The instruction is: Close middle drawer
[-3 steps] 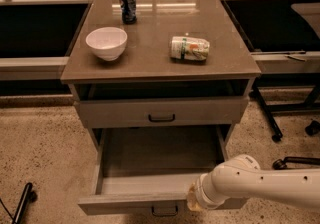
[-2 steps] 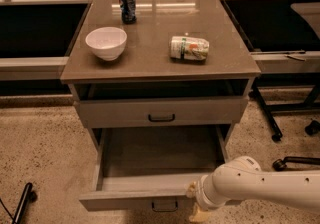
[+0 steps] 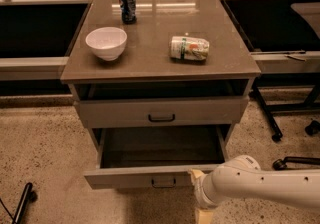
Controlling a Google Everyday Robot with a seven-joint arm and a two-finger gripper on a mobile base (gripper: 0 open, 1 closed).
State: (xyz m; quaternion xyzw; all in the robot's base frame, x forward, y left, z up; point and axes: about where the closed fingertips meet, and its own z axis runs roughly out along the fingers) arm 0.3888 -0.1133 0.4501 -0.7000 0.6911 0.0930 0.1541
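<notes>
The middle drawer of the grey cabinet stands pulled out and is empty inside. Its flat front faces me, with a small dark bar handle at its centre. My white arm reaches in from the lower right. My gripper is at the right part of the drawer's front, just right of the handle, against or very close to the panel. The upper drawer above it is nearly shut. The lowest drawer is hidden below the open one.
On the cabinet top stand a white bowl, a dark can at the back, and a crushed can lying on its side. Black chair legs stand at the right. A dark pole lies at the lower left.
The middle drawer's front has moved in toward the cabinet. My arm and gripper have stayed nearly in place.
</notes>
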